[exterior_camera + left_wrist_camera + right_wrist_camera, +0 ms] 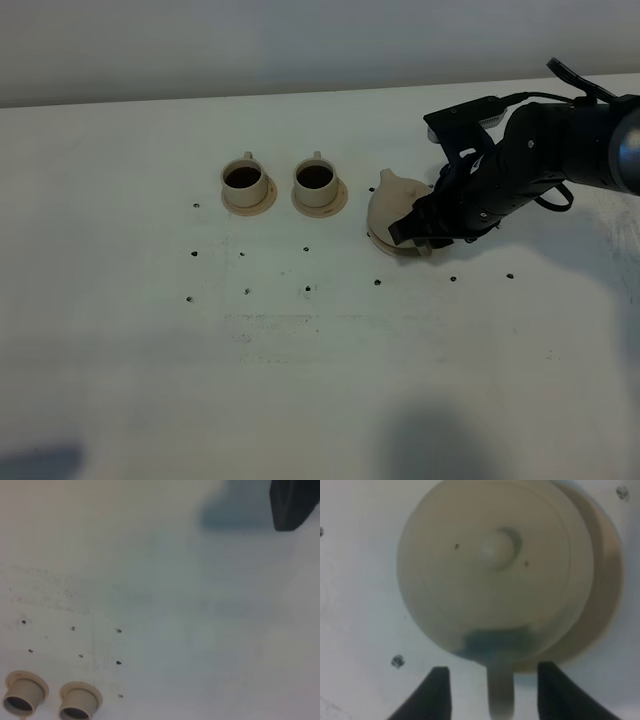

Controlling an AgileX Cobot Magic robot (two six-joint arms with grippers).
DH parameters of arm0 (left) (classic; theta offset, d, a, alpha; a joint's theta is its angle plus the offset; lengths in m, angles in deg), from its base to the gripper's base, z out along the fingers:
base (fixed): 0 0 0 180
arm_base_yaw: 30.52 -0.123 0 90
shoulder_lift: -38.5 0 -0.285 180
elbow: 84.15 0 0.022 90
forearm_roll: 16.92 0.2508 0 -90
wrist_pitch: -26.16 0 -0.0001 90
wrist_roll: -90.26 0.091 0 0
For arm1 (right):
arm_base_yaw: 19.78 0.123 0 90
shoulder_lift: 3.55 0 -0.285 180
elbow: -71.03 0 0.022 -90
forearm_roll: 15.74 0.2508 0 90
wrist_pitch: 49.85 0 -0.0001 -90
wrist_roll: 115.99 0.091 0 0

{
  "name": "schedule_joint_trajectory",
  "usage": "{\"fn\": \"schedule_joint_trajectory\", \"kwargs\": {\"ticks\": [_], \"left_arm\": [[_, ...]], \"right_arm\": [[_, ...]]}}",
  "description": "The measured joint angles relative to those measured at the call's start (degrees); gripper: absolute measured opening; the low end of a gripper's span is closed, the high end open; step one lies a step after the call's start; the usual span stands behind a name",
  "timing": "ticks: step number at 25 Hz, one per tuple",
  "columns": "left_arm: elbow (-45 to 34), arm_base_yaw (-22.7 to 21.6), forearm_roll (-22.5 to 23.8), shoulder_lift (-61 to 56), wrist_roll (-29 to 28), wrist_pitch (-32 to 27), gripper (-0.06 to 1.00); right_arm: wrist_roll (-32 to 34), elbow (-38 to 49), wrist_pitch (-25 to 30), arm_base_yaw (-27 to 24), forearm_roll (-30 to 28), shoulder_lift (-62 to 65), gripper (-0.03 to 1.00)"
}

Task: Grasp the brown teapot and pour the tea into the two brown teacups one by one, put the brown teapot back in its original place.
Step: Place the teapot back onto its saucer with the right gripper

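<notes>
The brown teapot stands upright on its original place, a wider tan saucer, right of the two brown teacups. From above, the teapot shows its knobbed lid, with the saucer peeking out beside it. My right gripper is at the teapot's handle side. Its jaws stand open on either side of the loop handle, with a gap showing on both sides. The teacups sit on small saucers and hold dark tea. They also appear in the left wrist view. My left gripper is out of view.
Small dark dots mark the white table in rows in front of the cups. A dark blurred shape sits at one corner of the left wrist view. The right arm reaches in from the right edge.
</notes>
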Motion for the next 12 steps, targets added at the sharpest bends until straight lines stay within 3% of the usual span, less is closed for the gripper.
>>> {"fn": "schedule_joint_trajectory", "kwargs": {"ticks": [12], "left_arm": [[0.0,0.0,0.0,0.0,0.0,0.0,0.31]], "right_arm": [[2.1,0.1,2.4,-0.2,-1.6,11.8,0.43]]}}
